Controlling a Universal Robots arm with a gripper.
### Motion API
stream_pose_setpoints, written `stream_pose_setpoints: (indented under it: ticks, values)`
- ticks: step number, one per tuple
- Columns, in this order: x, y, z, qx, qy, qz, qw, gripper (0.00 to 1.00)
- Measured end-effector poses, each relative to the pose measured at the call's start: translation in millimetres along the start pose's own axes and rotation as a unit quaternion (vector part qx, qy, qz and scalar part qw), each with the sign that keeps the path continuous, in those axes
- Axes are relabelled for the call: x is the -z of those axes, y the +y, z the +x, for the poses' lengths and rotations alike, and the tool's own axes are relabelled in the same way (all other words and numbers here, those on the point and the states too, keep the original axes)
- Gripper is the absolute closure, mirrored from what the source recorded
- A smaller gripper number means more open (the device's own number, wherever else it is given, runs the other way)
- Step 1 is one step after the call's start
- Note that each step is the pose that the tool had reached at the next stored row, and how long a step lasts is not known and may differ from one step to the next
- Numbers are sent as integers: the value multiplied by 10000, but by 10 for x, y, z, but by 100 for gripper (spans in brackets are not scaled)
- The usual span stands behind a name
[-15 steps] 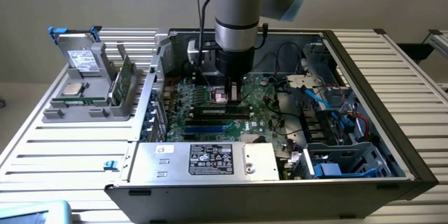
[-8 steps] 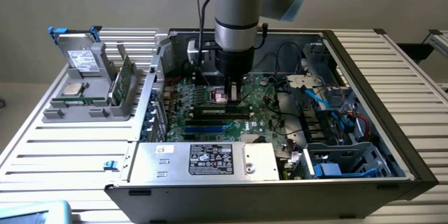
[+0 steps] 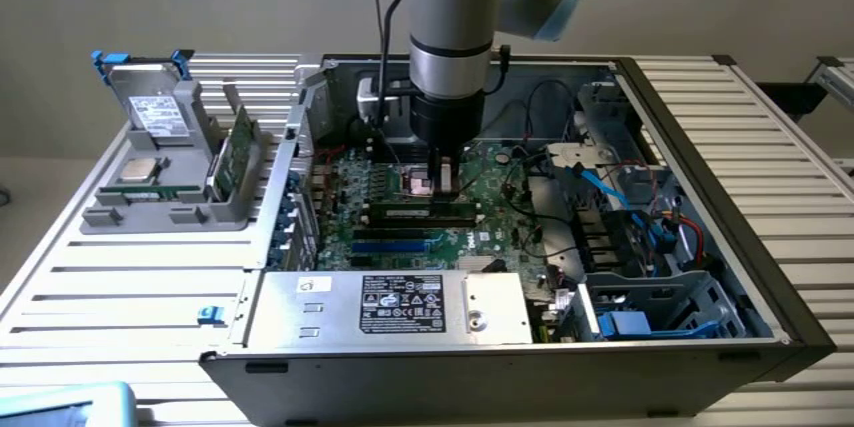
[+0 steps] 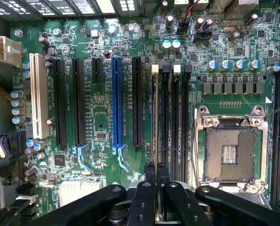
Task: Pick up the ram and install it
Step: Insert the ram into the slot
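Observation:
The ram [image 4: 155, 117] is a thin stick seen edge-on, standing in the memory slot nearest the black expansion slots on the green motherboard [image 4: 102, 117]. In the exterior view the ram [image 3: 420, 213] lies as a dark strip just in front of the arm. My gripper [image 4: 156, 165] is shut, its two black fingertips on either side of one end of the stick. I cannot tell whether they touch it. The exterior view has the gripper [image 3: 441, 187] pointing straight down into the open computer case [image 3: 694, 147].
An open processor socket [image 4: 231, 153] lies beside the memory slots. Cables [image 3: 627, 197] and a drive cage [image 3: 654, 307] crowd the case's right side, and the power supply [image 3: 394, 307] sits at the front. Outside, a grey holder [image 3: 147, 217] carries a drive [image 3: 154, 107], a silver chip [image 3: 138, 169] and a green board [image 3: 238, 157].

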State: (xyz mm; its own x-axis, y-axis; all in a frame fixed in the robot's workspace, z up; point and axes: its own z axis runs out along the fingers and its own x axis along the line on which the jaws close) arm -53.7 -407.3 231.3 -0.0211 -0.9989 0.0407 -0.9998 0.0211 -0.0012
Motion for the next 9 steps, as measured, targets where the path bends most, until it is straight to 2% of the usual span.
stream_pose_setpoints:
  ticks: [9]
  values:
    - [-3, 5, -4, 0, 0, 0, 10000, 87]
